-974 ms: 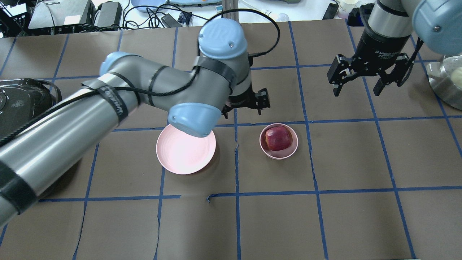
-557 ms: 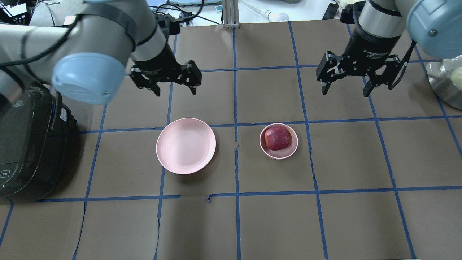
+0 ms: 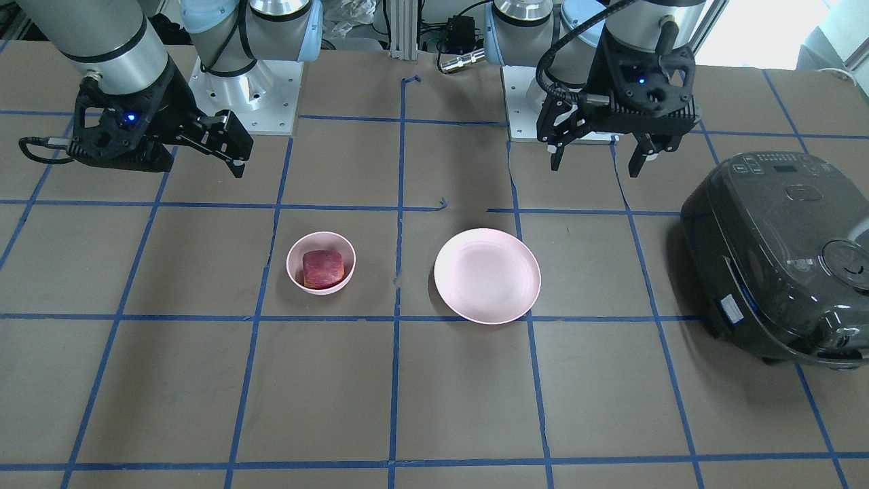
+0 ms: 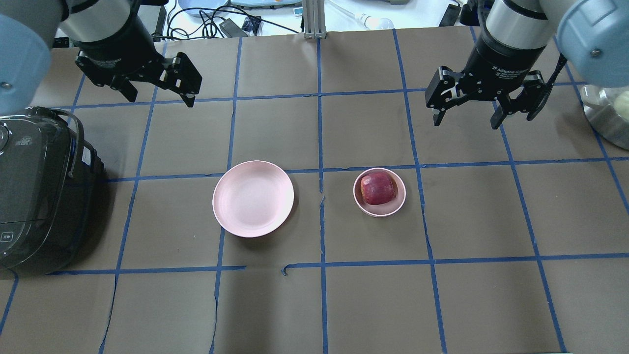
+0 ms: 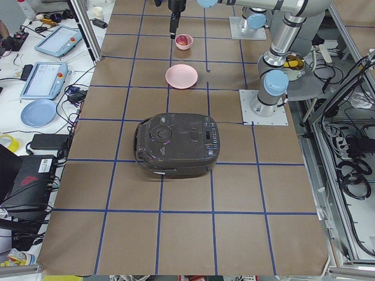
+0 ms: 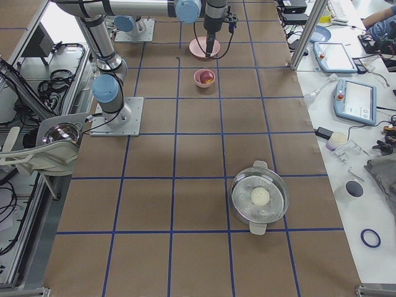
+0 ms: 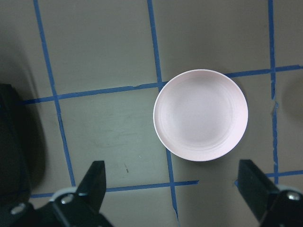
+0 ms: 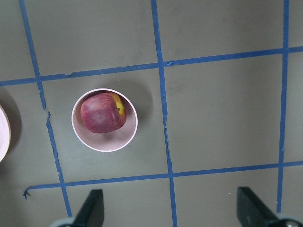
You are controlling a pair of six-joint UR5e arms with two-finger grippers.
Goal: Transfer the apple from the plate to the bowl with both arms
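The dark red apple [image 4: 377, 188] lies inside the small pink bowl [image 4: 399, 202], right of centre. The flat pink plate [image 4: 253, 205] sits empty to its left. My left gripper [image 4: 159, 97] hangs open and empty high above the table, behind and left of the plate; its wrist view looks down on the plate [image 7: 200, 115]. My right gripper [image 4: 465, 120] hangs open and empty, behind and right of the bowl; its wrist view shows the apple [image 8: 101, 113] in the bowl [image 8: 106, 144]. In the front-facing view the apple [image 3: 322, 269] and plate [image 3: 487, 275] show too.
A black rice cooker [image 4: 34, 196] stands at the table's left end. A steel pot with a glass lid [image 4: 607, 115] stands at the right edge. Blue tape lines grid the brown table. Cables and devices lie beyond the far edge.
My left arm has swung from over the plate to the far left and up, its gripper staying open. My right gripper shifted slightly left and away. The apple stayed in the bowl.
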